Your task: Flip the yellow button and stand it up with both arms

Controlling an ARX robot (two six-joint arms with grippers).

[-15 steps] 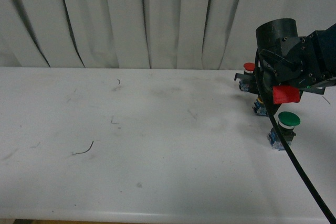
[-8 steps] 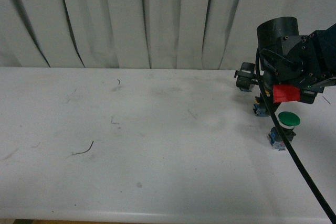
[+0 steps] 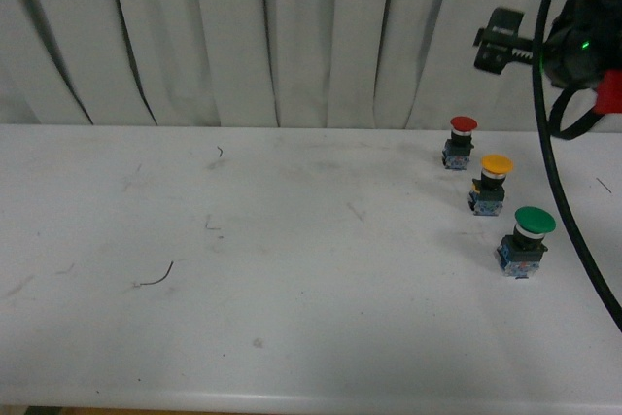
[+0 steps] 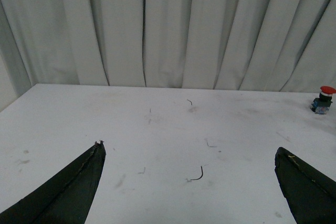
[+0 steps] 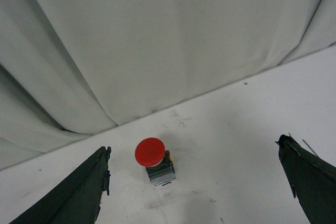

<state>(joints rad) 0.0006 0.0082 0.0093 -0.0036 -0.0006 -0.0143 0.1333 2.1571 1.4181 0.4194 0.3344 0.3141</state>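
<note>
Black fingers framed both wrist pictures. My right gripper [image 5: 194, 182] stood spread wide with nothing between its jaws, raised well above the table [image 3: 292, 289]; in the front view I saw only part of it [image 3: 505, 41], against the curtain [image 3: 292, 36] above the red button [image 3: 462, 141]. My left gripper [image 4: 189, 182] was likewise spread and empty, over the table well away from the buttons; the front view did not show it.

The yellow button [image 3: 492, 185] sat on the table just beside the red button, on the nearer side, between it and the green button [image 3: 528, 240]. All three stood apart. It appeared to be upright already, cap up on its block, though it was small in the picture.

I judged it light, rigid and top-heavy: a smooth domed cap over a squarer blue-grey base. The cap looked slippery and rounded, so I would have pinched the flat sides of the base or the black collar instead. With neighbours so close, a wide approach risked nudging the red or green one over.

The right wrist view showed only the red button [image 5: 150, 153], not the yellow.
</note>
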